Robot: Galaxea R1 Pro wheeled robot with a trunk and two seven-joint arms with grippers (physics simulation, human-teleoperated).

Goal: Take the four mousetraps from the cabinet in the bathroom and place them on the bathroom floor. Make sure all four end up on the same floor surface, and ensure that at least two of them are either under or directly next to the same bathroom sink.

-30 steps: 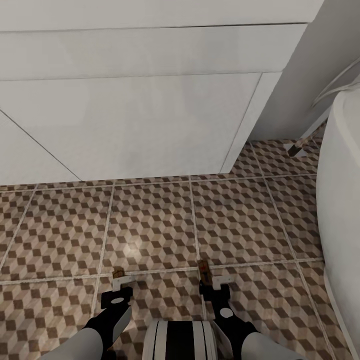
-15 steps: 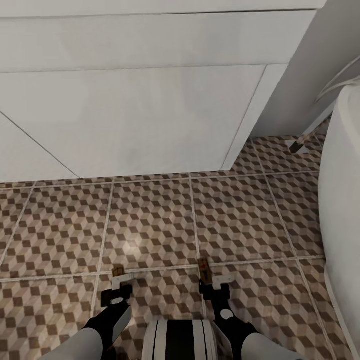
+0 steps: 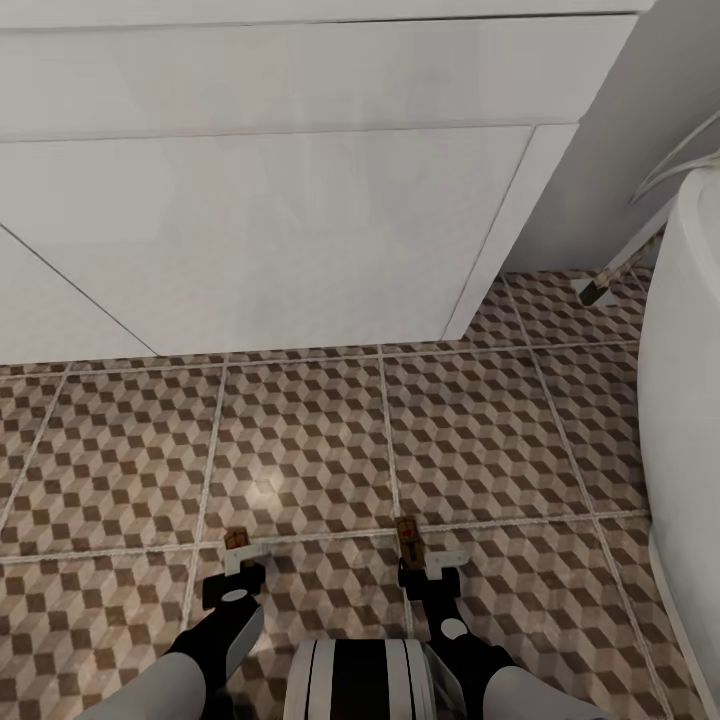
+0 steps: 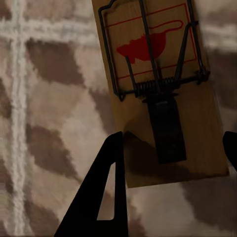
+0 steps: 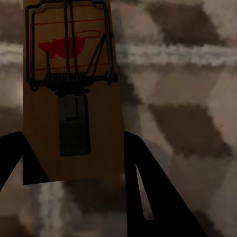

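Two mousetraps are in my grippers, low over the bathroom floor (image 3: 300, 440) in front of the white bathroom sink (image 3: 280, 220). My left gripper (image 3: 238, 562) is shut on one mousetrap (image 3: 236, 540). The left wrist view shows this tan board (image 4: 158, 84) with its wire spring and red mark, its near end between the dark fingers (image 4: 101, 192) of the left gripper (image 4: 173, 145). My right gripper (image 3: 424, 565) is shut on the other mousetrap (image 3: 407, 533). The right wrist view has that board (image 5: 69, 98) clamped at its near end by the right gripper (image 5: 74, 143). The cabinet is in view.
A white bathtub (image 3: 690, 420) curves along the right side, close to my right arm. A slanted pipe with a dark foot (image 3: 598, 290) meets the floor beside the grey wall (image 3: 640, 140). Open tiles lie between my grippers and the sink's front.
The whole view has shifted slightly, so the sink front sits a little higher in the picture. Both grippers hold their traps in almost the same place.
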